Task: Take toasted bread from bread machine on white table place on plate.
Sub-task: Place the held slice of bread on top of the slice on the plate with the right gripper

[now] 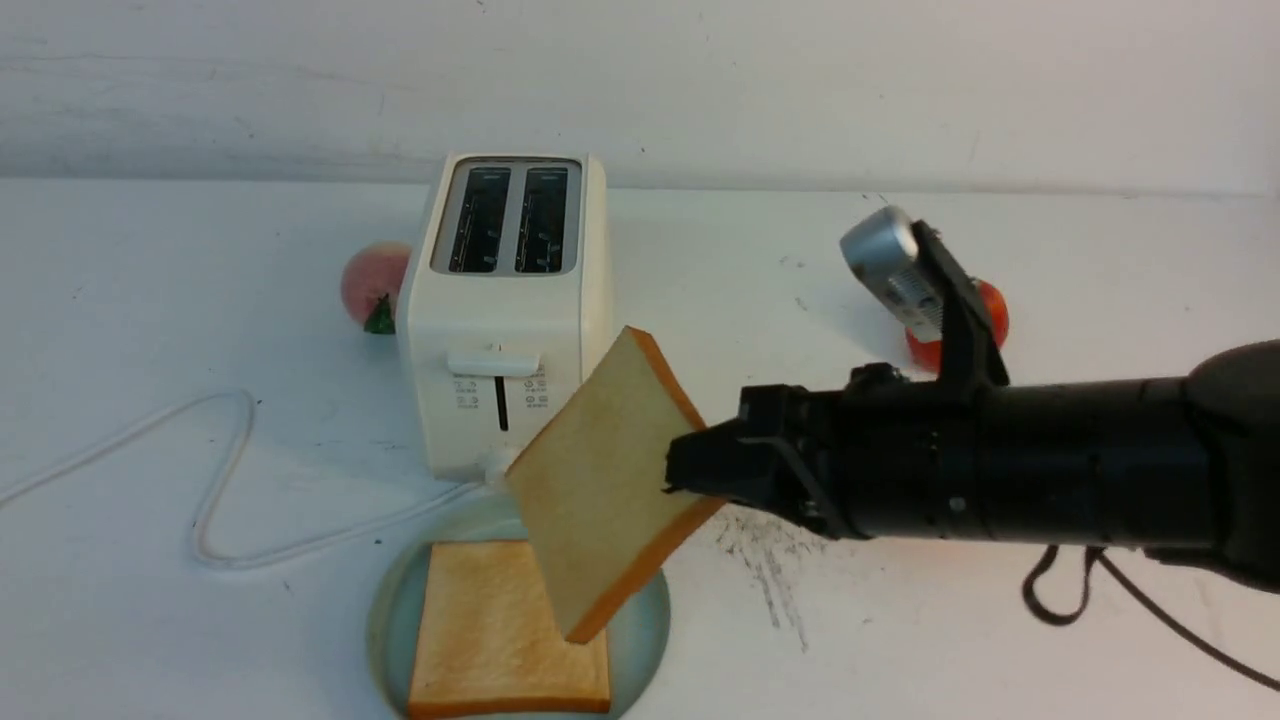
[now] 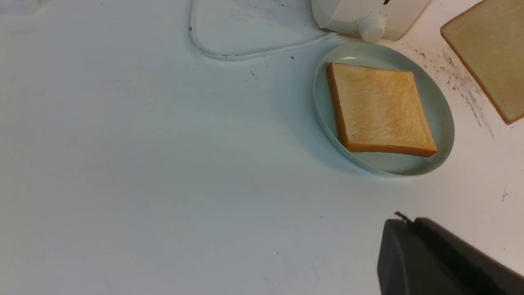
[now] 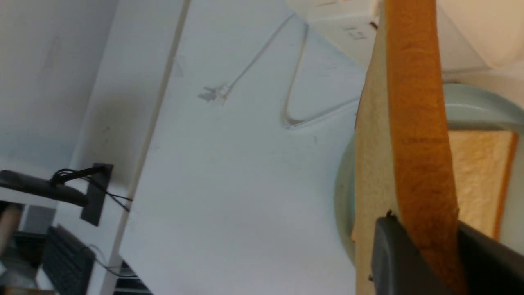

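1. Toaster (image 1: 500, 330): upright at the far side, both slots without bread, lever raised on its near face. White cord (image 1: 225, 480) runs left from its base.
2. Pink fruit (image 1: 375, 285), green at its stem end, sits just left of the toaster and is partly hidden by it. Red fruit (image 1: 990, 310) is well to the right, partly hidden behind the right arm (image 1: 1080, 460).
3. Obstruction: the held slice hangs between the camera and the plate (image 1: 650, 650), masking part of the plate, the lower slice and the toaster's near right corner.
4. Table (image 1: 250, 640): white, flat, with dark scratches right of the plate. Pale wall (image 1: 750, 90), lightly marked, at the far edge. The right wrist view also shows a plug (image 3: 221, 92) on the table and a dark stand (image 3: 98, 192) beyond its edge.
5. Lower slice (image 1: 500, 620): flat on the plate, near the toaster; golden face, browner crust.
6. Held slice (image 1: 610, 480): tilted, in the air; pale tan face, orange-brown crust.
7. Right gripper (image 1: 695, 462): clenched on the held slice. Left gripper (image 2: 403, 219): closed, nothing seen in it.
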Available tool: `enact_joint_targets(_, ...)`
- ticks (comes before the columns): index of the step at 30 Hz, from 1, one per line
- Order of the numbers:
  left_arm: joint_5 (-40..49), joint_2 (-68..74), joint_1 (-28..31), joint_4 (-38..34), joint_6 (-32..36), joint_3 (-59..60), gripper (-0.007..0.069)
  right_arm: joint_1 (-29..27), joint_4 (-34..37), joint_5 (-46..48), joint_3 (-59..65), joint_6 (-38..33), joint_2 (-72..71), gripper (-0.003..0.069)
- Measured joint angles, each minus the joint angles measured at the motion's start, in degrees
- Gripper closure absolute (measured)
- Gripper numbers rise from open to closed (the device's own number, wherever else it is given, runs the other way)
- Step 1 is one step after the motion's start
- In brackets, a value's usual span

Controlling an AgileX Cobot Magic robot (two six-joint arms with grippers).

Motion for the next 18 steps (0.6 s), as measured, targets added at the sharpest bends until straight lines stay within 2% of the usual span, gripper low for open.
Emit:
enact_joint_targets(1, -0.06, 0.0, 0.0, 0.0, 0.0, 0.0, 0.0638, 0.29, 3.1, 1.45, 0.0, -3.44, 1.45, 0.0546)
enact_joint_targets(4, -0.06, 0.0, 0.0, 0.0, 0.0, 0.0, 0.0638, 2.25, 5.18, 2.71, 0.0, -7.58, 4.42, 0.0546)
enact_joint_targets(9, -0.06, 0.0, 0.0, 0.0, 0.0, 0.0, 0.0638, 5.15, 5.87, 3.79, -0.07, -8.74, 10.1, 0.0546)
enact_joint_targets(15, 0.14, 0.0, 0.0, 0.0, 0.0, 0.0, 0.0638, 5.11, 6.17, 5.07, -2.13, -9.5, 13.06, 0.0546)
enact_joint_targets(18, 0.14, 0.0, 0.0, 0.0, 0.0, 0.0, 0.0638, 4.28, 6.17, 10.13, -3.62, -11.89, 13.17, 0.0546)
